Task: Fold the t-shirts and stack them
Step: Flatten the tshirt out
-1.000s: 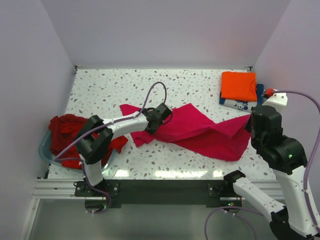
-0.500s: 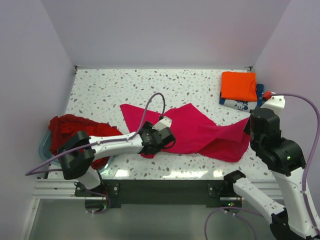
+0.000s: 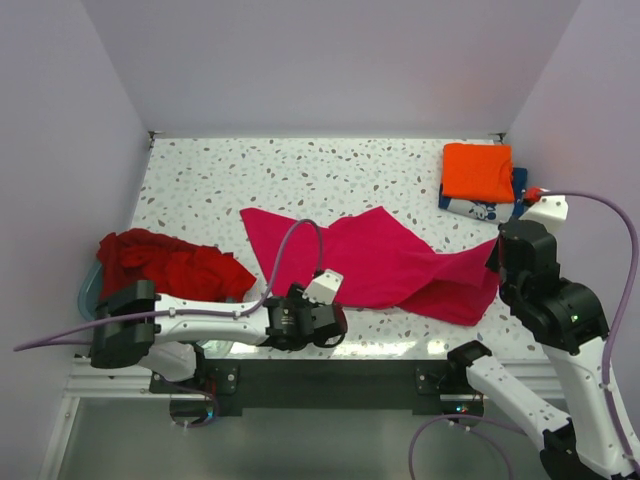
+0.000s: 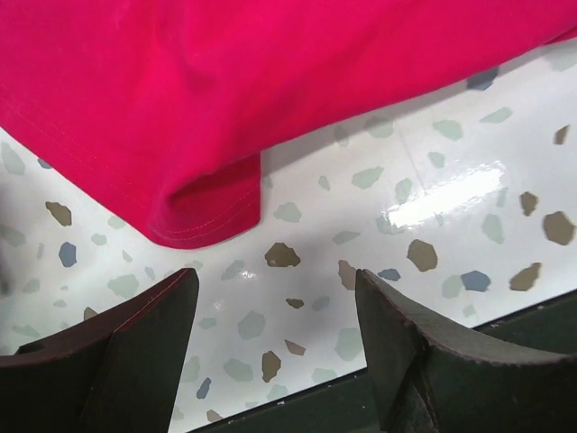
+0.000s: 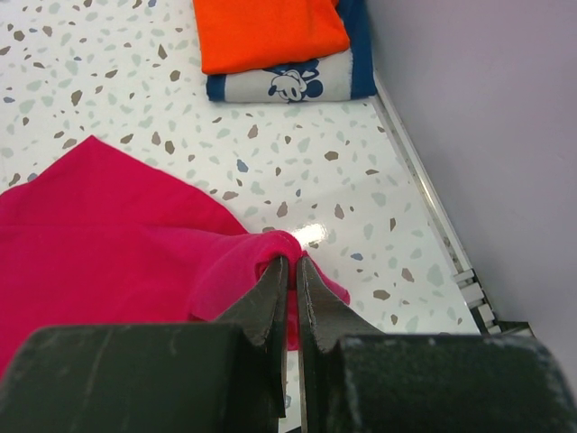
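Release is what just changed. Your left gripper [image 4: 272, 298] was clamped a second ago on the left part of the magenta-pink t-shirt [image 3: 380, 260], out toward the middle of the table [image 3: 220, 180]. It has since drawn back to the near edge and let go. Its jaws now stand wide apart with only bare speckled surface between them. The shirt's doubled-over hem corner [image 4: 212, 212] lies just beyond the fingertips, untouched.

Your right gripper [image 5: 290, 266] has not budged. It is pinched tight on a bunched fold at the shirt's right end, near the right edge.

The shirt itself lies mid-table, running crookedly from left of centre to that pinch, wrinkled and lapped over itself. You can read the pull as an attempt to spread the near-left corner. The cloth is only partly flattened, so the fold proper looks not yet begun.

The folded orange t-shirt [image 3: 477, 170] sits on the navy t-shirt [image 5: 288, 83] at the far right corner, likely the stack this one joins. The dark red t-shirts [image 3: 165, 265] wait heaped in the pale blue tub [image 3: 84, 300] at the near left corner.
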You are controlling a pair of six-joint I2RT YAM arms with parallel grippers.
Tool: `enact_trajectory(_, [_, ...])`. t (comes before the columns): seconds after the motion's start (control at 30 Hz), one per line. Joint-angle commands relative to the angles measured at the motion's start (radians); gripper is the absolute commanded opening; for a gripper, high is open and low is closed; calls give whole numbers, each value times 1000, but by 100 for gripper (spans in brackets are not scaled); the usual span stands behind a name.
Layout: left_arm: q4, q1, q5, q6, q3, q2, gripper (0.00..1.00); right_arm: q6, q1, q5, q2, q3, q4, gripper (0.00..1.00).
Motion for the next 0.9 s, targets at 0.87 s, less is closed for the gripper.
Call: enact_trajectory(0.87, [352, 175, -2, 212, -62, 182, 67, -3, -4, 19, -17, 65, -21, 0])
